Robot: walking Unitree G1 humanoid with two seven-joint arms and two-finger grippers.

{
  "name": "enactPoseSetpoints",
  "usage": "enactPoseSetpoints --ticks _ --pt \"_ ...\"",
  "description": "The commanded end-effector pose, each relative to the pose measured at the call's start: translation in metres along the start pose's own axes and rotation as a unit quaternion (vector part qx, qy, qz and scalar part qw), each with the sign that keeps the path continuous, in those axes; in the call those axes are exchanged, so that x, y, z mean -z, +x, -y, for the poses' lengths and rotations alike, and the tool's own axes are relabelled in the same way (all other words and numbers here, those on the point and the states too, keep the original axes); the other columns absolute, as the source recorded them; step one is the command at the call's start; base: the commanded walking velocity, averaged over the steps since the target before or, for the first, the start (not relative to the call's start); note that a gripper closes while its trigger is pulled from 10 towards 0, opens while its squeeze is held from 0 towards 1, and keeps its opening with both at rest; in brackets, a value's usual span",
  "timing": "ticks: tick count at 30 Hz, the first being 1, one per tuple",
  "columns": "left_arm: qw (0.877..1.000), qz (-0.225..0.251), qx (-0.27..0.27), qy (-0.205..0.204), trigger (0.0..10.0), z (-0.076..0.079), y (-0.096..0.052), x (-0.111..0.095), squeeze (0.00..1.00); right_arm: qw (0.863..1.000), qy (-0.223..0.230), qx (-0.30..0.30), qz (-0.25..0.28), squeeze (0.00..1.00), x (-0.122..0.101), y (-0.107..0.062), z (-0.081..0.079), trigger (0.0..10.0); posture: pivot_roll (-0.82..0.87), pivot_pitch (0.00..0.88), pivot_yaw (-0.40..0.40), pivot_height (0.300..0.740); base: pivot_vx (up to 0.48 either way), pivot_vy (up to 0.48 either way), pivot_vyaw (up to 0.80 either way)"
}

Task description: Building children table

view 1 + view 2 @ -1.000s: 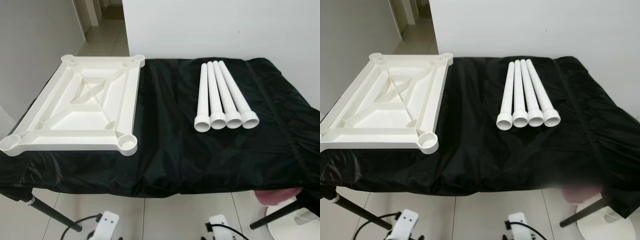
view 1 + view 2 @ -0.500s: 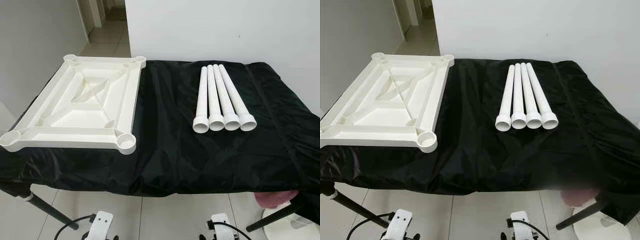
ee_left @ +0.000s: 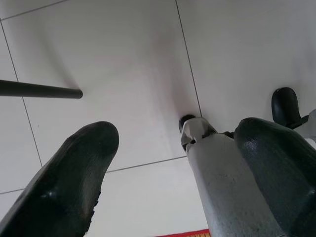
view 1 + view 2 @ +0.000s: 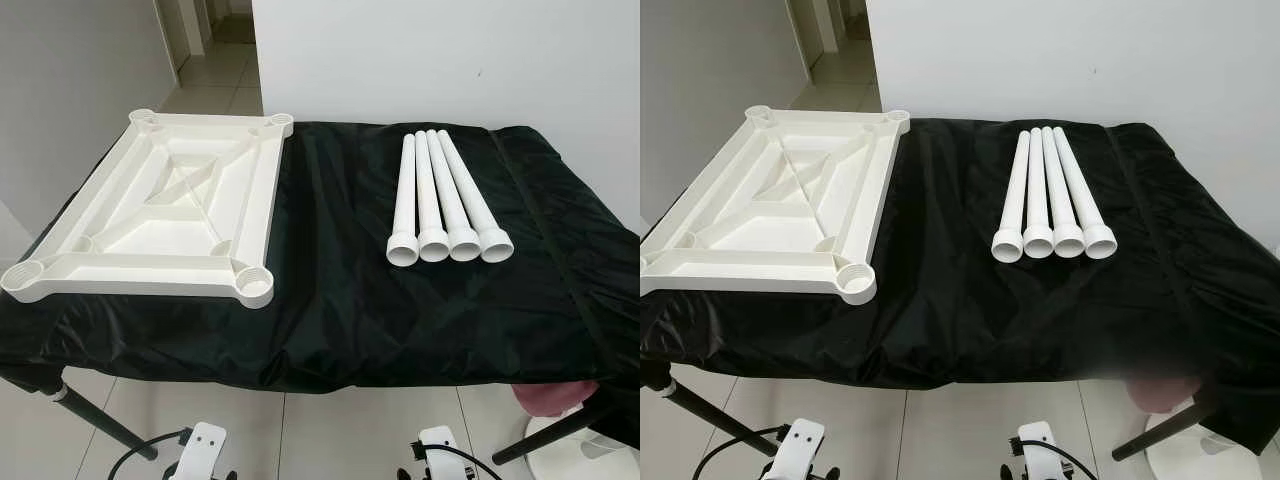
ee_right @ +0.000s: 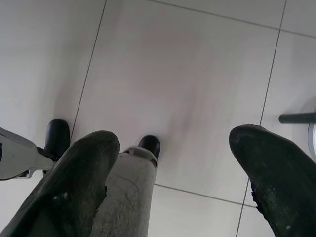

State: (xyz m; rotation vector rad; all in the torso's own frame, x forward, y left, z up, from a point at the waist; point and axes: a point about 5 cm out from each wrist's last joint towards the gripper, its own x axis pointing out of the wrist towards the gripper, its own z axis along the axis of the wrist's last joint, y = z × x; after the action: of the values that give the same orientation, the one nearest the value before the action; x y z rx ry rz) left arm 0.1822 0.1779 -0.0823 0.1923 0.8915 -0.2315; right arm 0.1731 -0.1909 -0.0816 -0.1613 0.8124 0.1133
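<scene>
The surface (image 4: 340,300) is covered with a black cloth and carries two groups of white plastic parts.

The tabletop panel (image 4: 165,215) lies upside down on the left part of the surface, ribbed underside facing up. It has a round socket at each corner. Its near-left corner socket (image 4: 22,279) overhangs the left edge of the surface. Its near-right socket (image 4: 253,285) sits close to the front edge.

The four legs (image 4: 445,205) lie side by side toward the right part of the surface, touching one another. Their flared open ends point toward the front edge; their narrow ends point toward the back edge. The legs are well apart from the panel.

The left claw (image 3: 168,163) hangs below the surface, aimed at the tiled floor (image 3: 123,74). Its fingers are spread wide and hold nothing.

The right claw (image 5: 173,163) also hangs low over the floor tiles. Its fingers are spread wide and hold nothing.

A black support leg (image 4: 100,425) of the surface runs down to the floor at the front-left corner.
</scene>
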Motion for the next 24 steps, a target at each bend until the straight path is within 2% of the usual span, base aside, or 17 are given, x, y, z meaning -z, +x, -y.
enactPoseSetpoints --ticks 1,8,13,18,21,24 --pt "1.0 -0.004 0.011 0.006 10.0 -0.001 -0.002 0.006 0.0 1.0 -0.01 -0.008 0.003 0.0 0.001 -0.001 -0.001 10.0 -0.04 0.0 0.037 0.74 0.0 0.0 0.0" --pt "0.997 0.025 0.066 0.036 10.0 -0.002 -0.005 0.002 0.0 0.998 -0.047 -0.033 0.026 0.0 -0.006 -0.001 0.001 10.0 -0.04 0.0 0.034 0.74 0.0 0.0 0.0" --pt "0.995 0.042 0.076 0.052 10.0 -0.004 -0.006 -0.002 0.0 0.995 -0.07 -0.052 0.043 0.0 -0.013 0.0 0.001 10.0 -0.03 0.0 0.032 0.74 0.0 0.0 0.0" --pt "0.988 0.056 0.112 0.084 10.0 0.0 -0.007 -0.005 0.0 0.986 -0.109 -0.106 0.074 0.0 -0.024 0.0 -0.001 10.0 -0.03 0.0 0.027 0.74 0.0 0.0 0.0" --pt "0.986 0.06 0.125 0.09 10.0 0.002 -0.008 -0.005 0.0 0.982 -0.121 -0.118 0.082 0.0 -0.027 0.0 -0.001 10.0 -0.03 0.0 0.027 0.74 0.0 0.0 0.0" --pt "0.981 0.071 0.15 0.097 10.0 0.003 -0.009 -0.008 0.0 0.97 -0.165 -0.146 0.1 0.0 -0.034 -0.002 0.002 10.0 -0.03 0.0 0.03 0.74 0.0 0.0 0.0"
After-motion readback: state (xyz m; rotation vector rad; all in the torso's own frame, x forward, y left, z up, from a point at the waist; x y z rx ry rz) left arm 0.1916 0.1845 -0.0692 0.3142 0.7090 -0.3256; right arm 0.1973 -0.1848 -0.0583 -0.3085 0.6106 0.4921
